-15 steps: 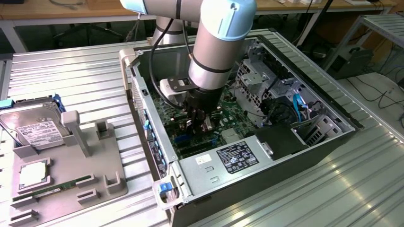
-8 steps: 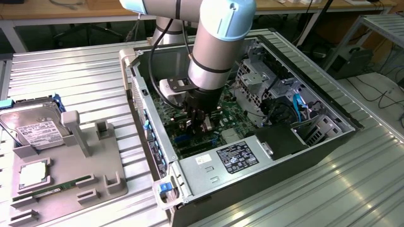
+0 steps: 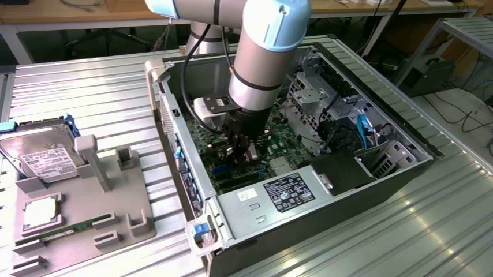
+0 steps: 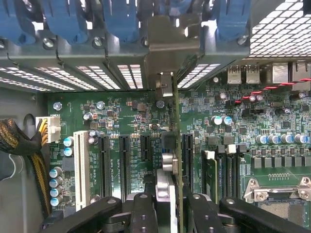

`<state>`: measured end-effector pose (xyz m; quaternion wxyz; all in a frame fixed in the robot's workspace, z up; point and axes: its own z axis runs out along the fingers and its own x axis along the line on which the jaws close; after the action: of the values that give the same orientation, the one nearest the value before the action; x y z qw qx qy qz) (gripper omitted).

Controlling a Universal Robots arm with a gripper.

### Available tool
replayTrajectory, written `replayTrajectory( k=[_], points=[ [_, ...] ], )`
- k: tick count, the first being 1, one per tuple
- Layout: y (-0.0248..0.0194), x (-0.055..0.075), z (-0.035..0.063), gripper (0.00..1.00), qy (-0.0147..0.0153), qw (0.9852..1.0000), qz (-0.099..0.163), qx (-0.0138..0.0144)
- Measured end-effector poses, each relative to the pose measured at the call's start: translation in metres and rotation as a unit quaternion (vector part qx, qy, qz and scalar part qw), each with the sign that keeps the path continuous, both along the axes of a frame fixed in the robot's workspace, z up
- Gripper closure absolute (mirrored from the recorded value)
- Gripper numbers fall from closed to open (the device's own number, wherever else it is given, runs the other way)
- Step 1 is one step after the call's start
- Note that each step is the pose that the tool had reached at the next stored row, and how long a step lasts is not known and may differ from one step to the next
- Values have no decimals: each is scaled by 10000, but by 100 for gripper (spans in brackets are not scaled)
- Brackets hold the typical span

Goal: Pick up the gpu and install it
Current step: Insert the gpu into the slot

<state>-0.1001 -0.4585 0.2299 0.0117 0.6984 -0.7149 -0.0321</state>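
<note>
Now, open computer case [image 3: 173,118] holding motherboard [image 4: 121,116], pincer [image 4: 171,204] clenched on gpu [image 4: 177,121], edge-on above the slots [image 4: 124,160]

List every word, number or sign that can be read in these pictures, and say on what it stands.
No text can be read with certainty.
Power supply label: white print on black, too small to read.
Hard drive label: too small to read.
Motherboard lettering between the slots: blurred.
gpu, seen edge-on: no text visible.
</note>
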Motion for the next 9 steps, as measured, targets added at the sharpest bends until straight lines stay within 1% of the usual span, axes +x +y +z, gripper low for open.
replayTrajectory(
  k=[4,6,9],
  points=[
    [0,-5,-5,71,-1,10000,0,3],
    [2,-15,5,71,-3,10000,0,10],
    [0,-26,22,71,-1,10000,0,8]
  ],
)
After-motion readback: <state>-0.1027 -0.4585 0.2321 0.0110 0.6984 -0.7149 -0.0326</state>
